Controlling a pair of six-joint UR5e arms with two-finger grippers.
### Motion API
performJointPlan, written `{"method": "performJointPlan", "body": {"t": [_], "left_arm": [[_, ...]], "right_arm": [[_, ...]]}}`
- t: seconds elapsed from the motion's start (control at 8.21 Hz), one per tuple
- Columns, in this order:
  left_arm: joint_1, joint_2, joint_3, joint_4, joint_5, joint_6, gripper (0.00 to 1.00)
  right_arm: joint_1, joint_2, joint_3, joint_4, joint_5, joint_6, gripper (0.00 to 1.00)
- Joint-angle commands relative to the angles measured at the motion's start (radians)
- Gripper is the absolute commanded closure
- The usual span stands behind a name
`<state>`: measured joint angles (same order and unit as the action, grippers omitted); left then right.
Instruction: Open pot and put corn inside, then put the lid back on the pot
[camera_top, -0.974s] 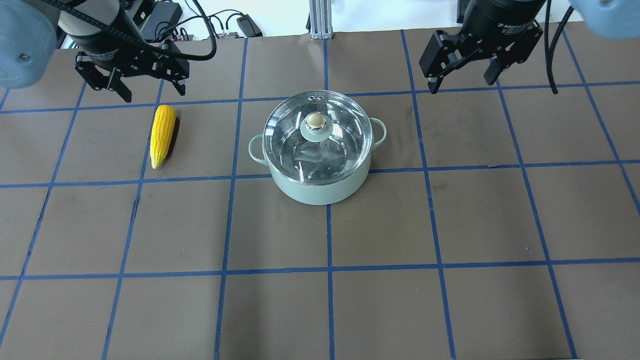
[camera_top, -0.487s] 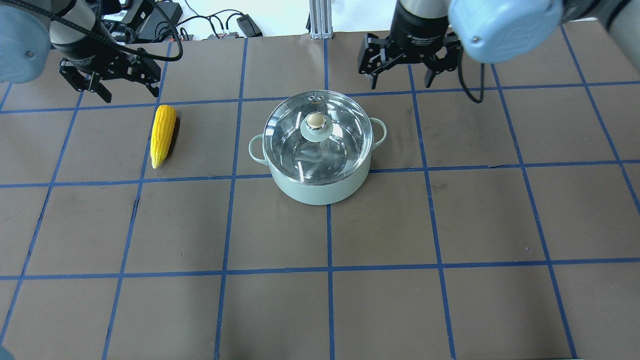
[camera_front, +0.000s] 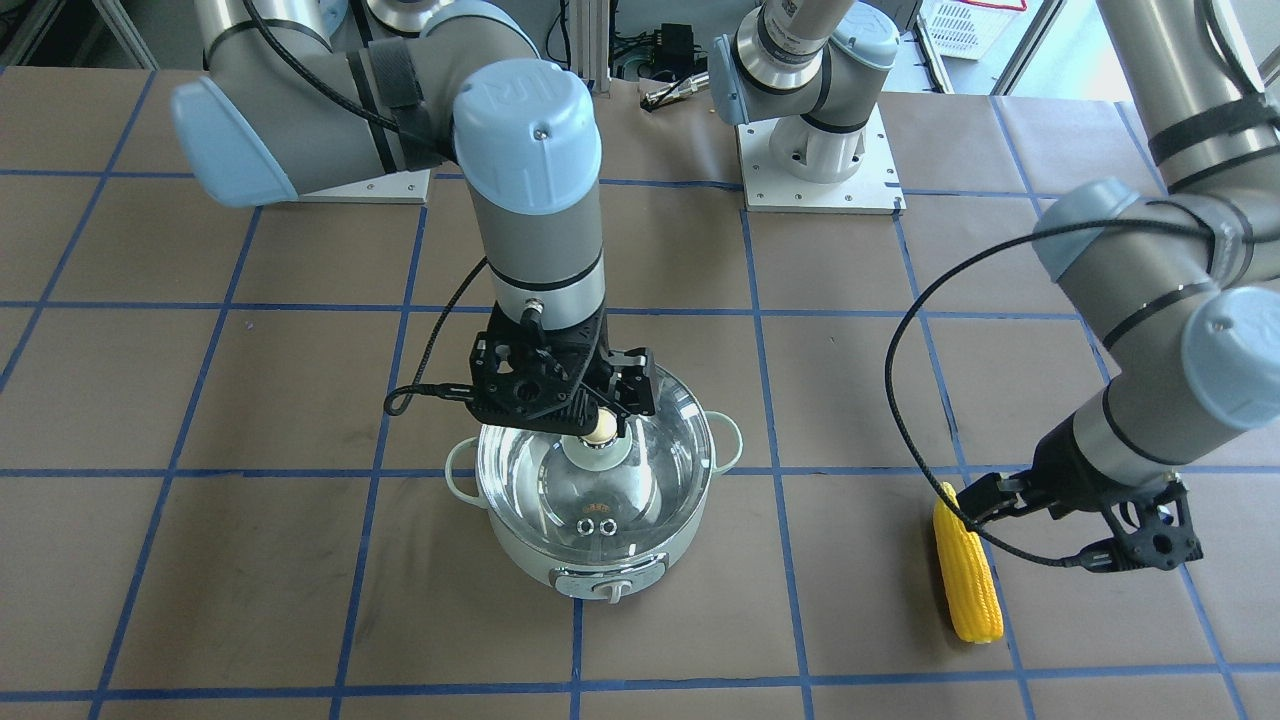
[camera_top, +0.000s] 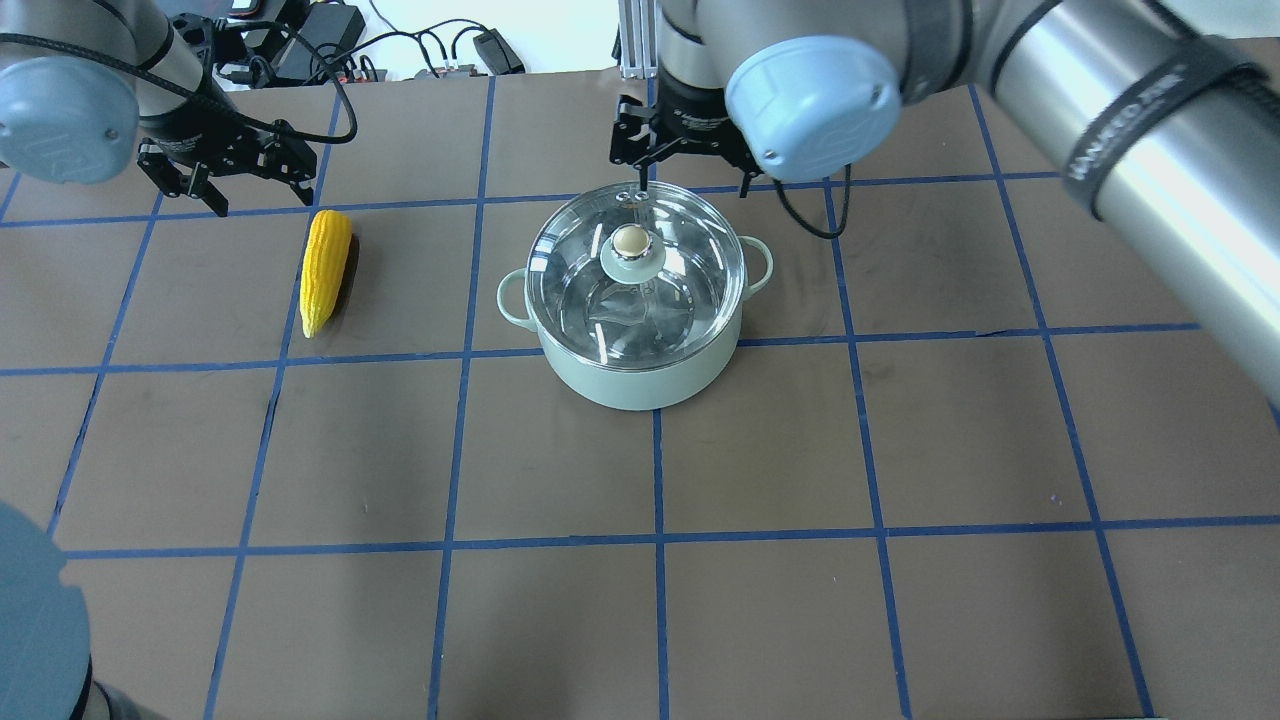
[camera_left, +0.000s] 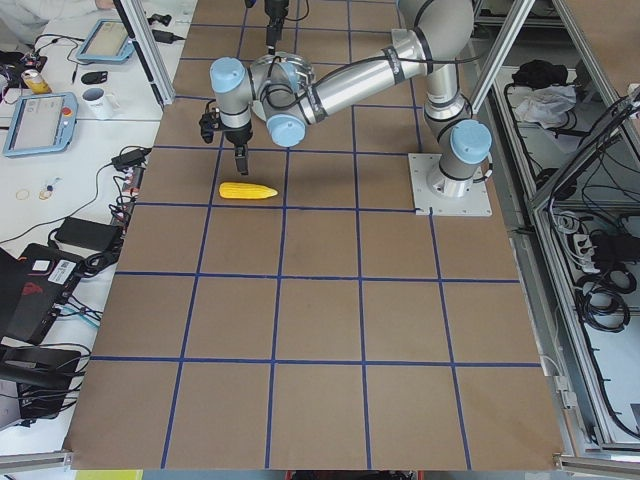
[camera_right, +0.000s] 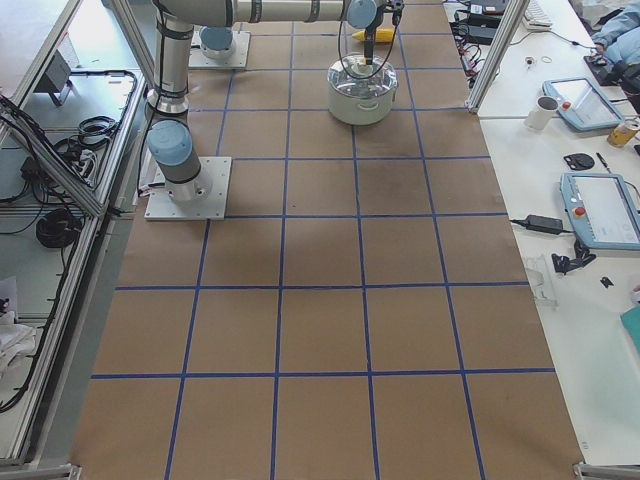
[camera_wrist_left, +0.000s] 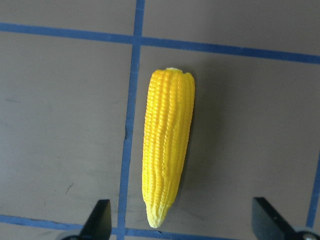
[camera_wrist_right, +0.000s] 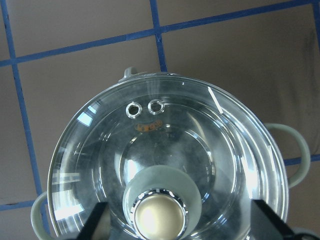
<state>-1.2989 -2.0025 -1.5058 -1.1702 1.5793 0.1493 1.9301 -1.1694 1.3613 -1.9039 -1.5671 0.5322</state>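
Observation:
The mint-green pot (camera_top: 640, 385) stands mid-table with the glass lid (camera_top: 690, 290) on it, its beige knob (camera_top: 630, 240) upright. My right gripper (camera_front: 580, 410) hovers open just above the lid; in the right wrist view its fingers (camera_wrist_right: 100, 220) flank the knob (camera_wrist_right: 160, 215) without touching it. The yellow corn (camera_top: 325, 270) lies on the table left of the pot. My left gripper (camera_top: 262, 197) is open and empty above the corn. In the left wrist view the corn (camera_wrist_left: 167, 145) lies ahead, its tapered tip between the open fingers (camera_wrist_left: 102, 220).
Cables and power bricks (camera_top: 330, 30) lie beyond the table's far edge, beside an aluminium post (camera_top: 640, 40). The arms' base plates (camera_front: 820, 160) sit at the robot's side. Desks with tablets (camera_right: 600, 210) run along the operators' side.
My right gripper has swung left from the far right to above the pot's lid. My left gripper has shifted left and back, above the corn. Both stay open.

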Motion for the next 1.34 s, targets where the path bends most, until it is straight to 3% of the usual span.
{"method": "performJointPlan", "body": {"t": [0.0, 0.49, 0.61, 0.73, 0.85, 1.22], "left_arm": [[0.006, -0.163, 0.001, 0.144, -0.001, 0.006, 0.00], [0.006, -0.231, 0.001, 0.214, -0.002, 0.021, 0.00], [0.006, -0.232, 0.001, 0.215, -0.001, 0.021, 0.23], [0.006, -0.232, 0.001, 0.213, 0.002, 0.016, 0.90], [0.006, -0.231, 0.003, 0.213, -0.002, 0.013, 1.00], [0.006, -0.197, 0.010, 0.154, 0.010, 0.006, 1.00]], "right_arm": [[0.033, 0.042, 0.005, -0.032, -0.007, 0.098, 0.00], [0.033, 0.051, 0.016, -0.030, -0.042, 0.058, 0.02], [0.033, 0.051, 0.018, -0.030, -0.041, 0.061, 0.01], [0.033, 0.053, 0.019, -0.030, -0.042, 0.060, 0.02], [0.033, 0.056, 0.019, -0.030, -0.041, 0.064, 0.01], [0.033, 0.066, 0.019, -0.032, -0.034, 0.071, 0.02]]}}
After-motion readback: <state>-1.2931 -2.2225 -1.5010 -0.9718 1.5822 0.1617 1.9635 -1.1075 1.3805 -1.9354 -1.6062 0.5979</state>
